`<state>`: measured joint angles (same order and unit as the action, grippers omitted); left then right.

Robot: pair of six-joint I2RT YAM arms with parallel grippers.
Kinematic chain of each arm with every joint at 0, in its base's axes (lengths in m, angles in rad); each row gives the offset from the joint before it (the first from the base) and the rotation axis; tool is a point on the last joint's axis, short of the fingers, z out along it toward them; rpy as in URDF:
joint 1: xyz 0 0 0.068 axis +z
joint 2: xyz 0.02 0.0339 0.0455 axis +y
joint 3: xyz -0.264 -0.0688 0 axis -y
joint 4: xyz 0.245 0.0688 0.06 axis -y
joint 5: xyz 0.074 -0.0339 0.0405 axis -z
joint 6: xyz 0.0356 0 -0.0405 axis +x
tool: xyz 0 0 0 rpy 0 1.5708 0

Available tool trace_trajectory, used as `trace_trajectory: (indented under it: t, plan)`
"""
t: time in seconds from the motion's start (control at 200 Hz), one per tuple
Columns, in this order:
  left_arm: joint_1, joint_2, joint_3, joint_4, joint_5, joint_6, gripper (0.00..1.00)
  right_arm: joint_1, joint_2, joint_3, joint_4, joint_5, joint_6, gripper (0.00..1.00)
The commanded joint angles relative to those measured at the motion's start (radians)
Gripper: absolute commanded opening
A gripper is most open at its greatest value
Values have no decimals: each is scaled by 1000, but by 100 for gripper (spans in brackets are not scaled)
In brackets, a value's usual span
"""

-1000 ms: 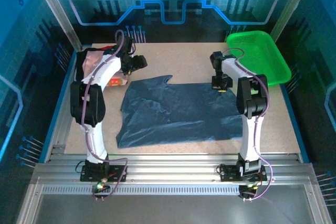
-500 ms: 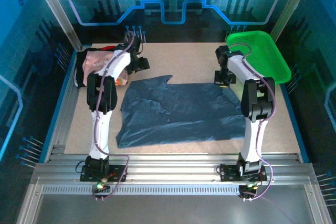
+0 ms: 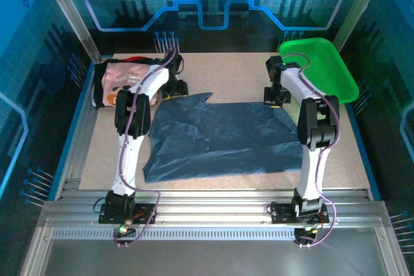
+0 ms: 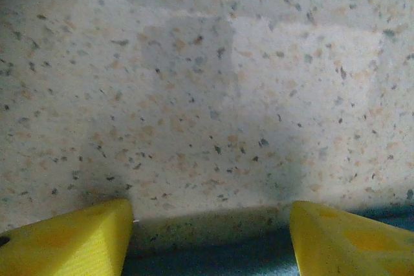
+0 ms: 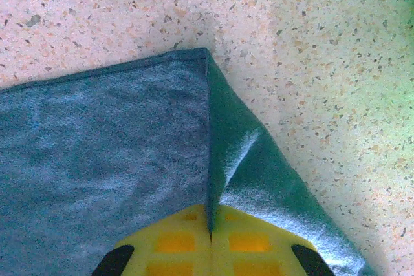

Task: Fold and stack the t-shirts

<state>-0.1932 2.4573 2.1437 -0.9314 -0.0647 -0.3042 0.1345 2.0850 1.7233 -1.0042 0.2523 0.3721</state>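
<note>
A dark slate-blue t-shirt (image 3: 220, 137) lies spread flat across the middle of the table. My right gripper (image 3: 274, 100) is at its far right corner, and in the right wrist view the yellow fingers (image 5: 174, 244) are shut on a raised fold of the blue cloth (image 5: 103, 147). My left gripper (image 3: 179, 88) is low at the shirt's far left edge. Its yellow fingertips (image 4: 71, 240) stand wide apart, with the blue hem (image 4: 213, 263) lying between them, untouched. A pale pink printed t-shirt (image 3: 119, 75) lies at the far left on black cloth (image 3: 97, 92).
A bright green mesh basket (image 3: 320, 69) stands at the far right corner, just beyond my right gripper. Bare speckled table (image 3: 226, 69) stretches between the two grippers along the back. Metal rails (image 3: 213, 201) run along the near edge.
My left gripper has come down to the blue shirt's far left edge. My right gripper has barely moved, holding the corner.
</note>
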Motion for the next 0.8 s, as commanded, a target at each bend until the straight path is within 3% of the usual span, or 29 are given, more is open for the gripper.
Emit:
trace_trajectory:
  t: [0.0, 0.11, 0.195, 0.46, 0.795]
  plan:
    - [-21, 9, -28, -30, 7, 44, 64, 2, -38, 35, -30, -16, -6, 0]
    - [-23, -3, -69, -15, 17, 52, 59, 4, -42, 35, -30, -16, -4, 0]
    - [-23, -7, -76, -16, 25, 61, 48, 7, -42, 33, -30, -13, -2, 0]
    - [-23, -91, -153, 40, 53, 96, 0, 9, -42, 30, -30, -10, 11, 0]
    - [-23, -280, -317, 167, 99, 92, 0, 15, -42, 33, -30, -14, 31, 0]
